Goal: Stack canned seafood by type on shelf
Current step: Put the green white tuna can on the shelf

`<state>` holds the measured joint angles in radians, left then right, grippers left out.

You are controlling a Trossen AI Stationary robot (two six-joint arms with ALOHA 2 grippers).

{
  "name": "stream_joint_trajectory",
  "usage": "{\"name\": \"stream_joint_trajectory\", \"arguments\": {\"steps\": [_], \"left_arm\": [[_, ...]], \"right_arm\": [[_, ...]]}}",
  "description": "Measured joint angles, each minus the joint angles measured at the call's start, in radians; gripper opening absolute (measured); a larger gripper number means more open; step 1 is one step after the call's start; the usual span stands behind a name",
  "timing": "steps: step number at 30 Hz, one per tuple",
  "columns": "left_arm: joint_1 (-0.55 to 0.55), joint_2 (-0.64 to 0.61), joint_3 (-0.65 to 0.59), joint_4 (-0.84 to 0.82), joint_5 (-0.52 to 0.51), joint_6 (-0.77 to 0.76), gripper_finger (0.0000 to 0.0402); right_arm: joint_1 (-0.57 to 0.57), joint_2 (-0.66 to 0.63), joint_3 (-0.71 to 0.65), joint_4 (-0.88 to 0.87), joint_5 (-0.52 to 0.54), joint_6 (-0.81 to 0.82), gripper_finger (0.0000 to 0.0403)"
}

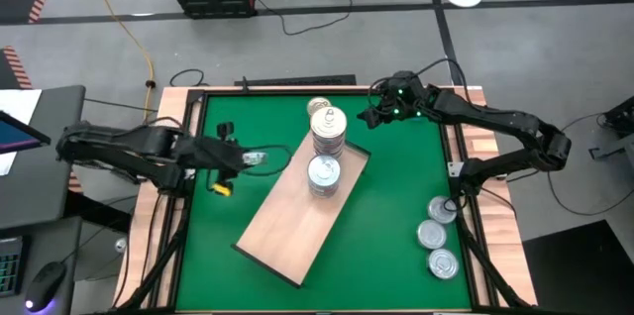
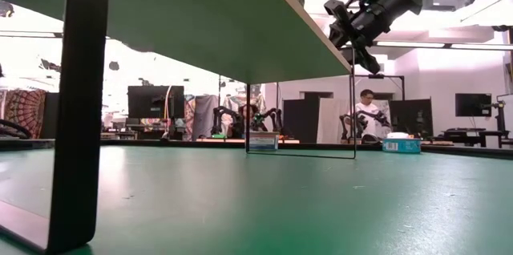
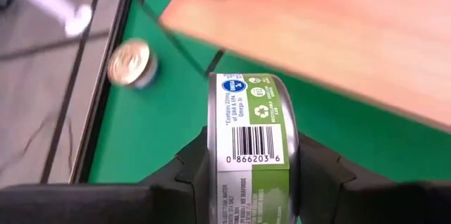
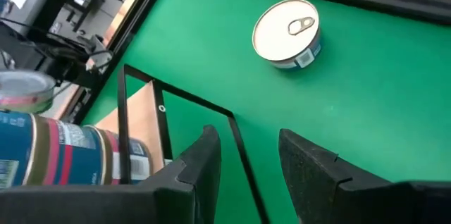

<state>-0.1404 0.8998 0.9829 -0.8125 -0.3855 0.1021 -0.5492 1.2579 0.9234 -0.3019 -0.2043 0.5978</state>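
My left wrist view shows what the overhead cannot — my left gripper (image 3: 250,182) clenched on a green-labelled tin (image 3: 248,146) turned on edge, beside the shelf (image 1: 302,216). From above, that arm reaches in from the left. My right gripper (image 4: 246,157) hangs with fingers parted and empty over the shelf's far corner, near one gold tin (image 4: 287,32). Two stacks (image 1: 327,152) stand on the shelf — three loose tins (image 1: 437,235) sit at the table's right edge.
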Motion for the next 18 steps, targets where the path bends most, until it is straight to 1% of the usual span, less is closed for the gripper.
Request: {"name": "stream_joint_trajectory", "arguments": {"steps": [5,8,11,16,18], "left_arm": [[-0.105,-0.062,0.0,0.026,0.025,0.032,0.0146],[-0.166,-0.062,0.0,0.093,0.07,0.156,0.0138],[-0.215,-0.034,0.0,0.194,0.092,0.295,0.0136],[-0.267,0.046,0.001,0.383,0.088,0.416,0.0145],[-0.277,0.085,0.002,0.427,0.091,0.449,0.0146]], "right_arm": [[0.033,0.0,0.0,0.0,0.009,0.058,0.0168],[0.056,0.0,0.0,0.0,0.034,0.077,0.0168],[0.067,0.0,0.0,0.0,0.052,0.109,0.0168],[0.079,0.0,0.0,0.0,0.052,0.162,0.0168],[0.086,0.0,0.0,0.0,0.051,0.162,0.0168]]}}
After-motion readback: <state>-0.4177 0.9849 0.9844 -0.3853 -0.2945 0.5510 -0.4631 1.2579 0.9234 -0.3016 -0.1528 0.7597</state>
